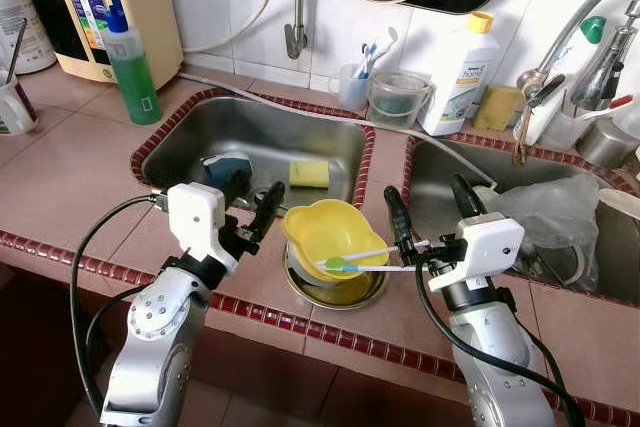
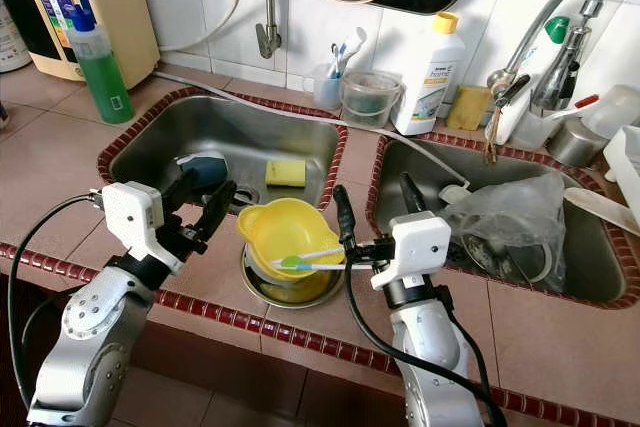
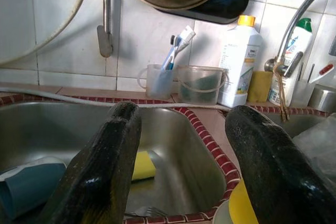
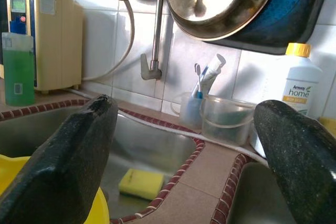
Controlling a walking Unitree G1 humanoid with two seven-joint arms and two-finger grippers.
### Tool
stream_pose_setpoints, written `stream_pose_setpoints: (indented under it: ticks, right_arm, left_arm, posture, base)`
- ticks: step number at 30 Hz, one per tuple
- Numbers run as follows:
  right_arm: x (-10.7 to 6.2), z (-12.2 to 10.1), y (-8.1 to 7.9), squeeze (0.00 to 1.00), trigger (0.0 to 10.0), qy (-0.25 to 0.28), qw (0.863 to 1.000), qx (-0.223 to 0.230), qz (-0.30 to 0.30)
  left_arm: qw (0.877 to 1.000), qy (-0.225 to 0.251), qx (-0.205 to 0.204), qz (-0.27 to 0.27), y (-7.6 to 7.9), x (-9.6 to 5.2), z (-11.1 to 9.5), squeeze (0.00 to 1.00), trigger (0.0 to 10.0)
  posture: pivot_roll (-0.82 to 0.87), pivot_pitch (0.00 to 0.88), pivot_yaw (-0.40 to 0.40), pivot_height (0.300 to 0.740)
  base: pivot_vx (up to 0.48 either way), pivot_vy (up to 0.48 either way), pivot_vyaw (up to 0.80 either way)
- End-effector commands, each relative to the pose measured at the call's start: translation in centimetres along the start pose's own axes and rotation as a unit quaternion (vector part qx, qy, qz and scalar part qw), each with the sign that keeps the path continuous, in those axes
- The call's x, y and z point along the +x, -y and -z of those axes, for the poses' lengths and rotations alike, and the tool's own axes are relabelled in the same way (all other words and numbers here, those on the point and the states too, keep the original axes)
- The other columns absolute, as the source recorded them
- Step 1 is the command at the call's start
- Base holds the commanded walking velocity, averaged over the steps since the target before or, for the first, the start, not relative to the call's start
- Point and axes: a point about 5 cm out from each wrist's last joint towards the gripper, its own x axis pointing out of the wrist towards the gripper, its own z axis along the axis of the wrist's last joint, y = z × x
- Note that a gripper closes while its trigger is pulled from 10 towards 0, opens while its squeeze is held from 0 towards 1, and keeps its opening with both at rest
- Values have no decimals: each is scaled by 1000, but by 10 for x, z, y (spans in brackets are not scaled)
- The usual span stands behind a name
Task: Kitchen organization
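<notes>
Between both gripper sets: yellow bowl (image 1: 325,232); left gripper (image 1: 252,202) apart | right gripper (image 1: 432,209) apart, seemingly empty

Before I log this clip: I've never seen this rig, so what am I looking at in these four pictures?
A humanoid robot stands at a tiled kitchen counter with two sinks. The two wide pictures come from its head camera; the two close ones look along each wrist's black fingers. The left gripper and right gripper hover with jaws open, holding nothing, on either side of a yellow bowl stacked on a metal dish. A pair of white chopsticks lies across the bowl. A yellow sponge lies in the left sink.
</notes>
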Motion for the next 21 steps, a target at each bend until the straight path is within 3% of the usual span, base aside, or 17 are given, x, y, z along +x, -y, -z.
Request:
stream_pose_setpoints:
  ticks: [1,14,21]
  right_arm:
    - [1,-6,2,0,10000,14,1000,-6,3]
    - [5,-10,2,0,10000,22,1000,-6,2]
    - [4,-9,1,0,10000,18,1000,-6,0]
  left_arm:
    - [1000,-2,5,1,0,0,1,0,10000]
    - [1000,6,2,0,0,0,-1,0,10000]
    - [1000,6,-3,-2,0,-1,-1,0,10000]
  posture:
    - [72,0,-34,740]
    - [76,0,-40,740]
    - [78,0,-43,740]
  base:
    - [0,0,0]
    - [0,0,0]
    - [0,-269,0]
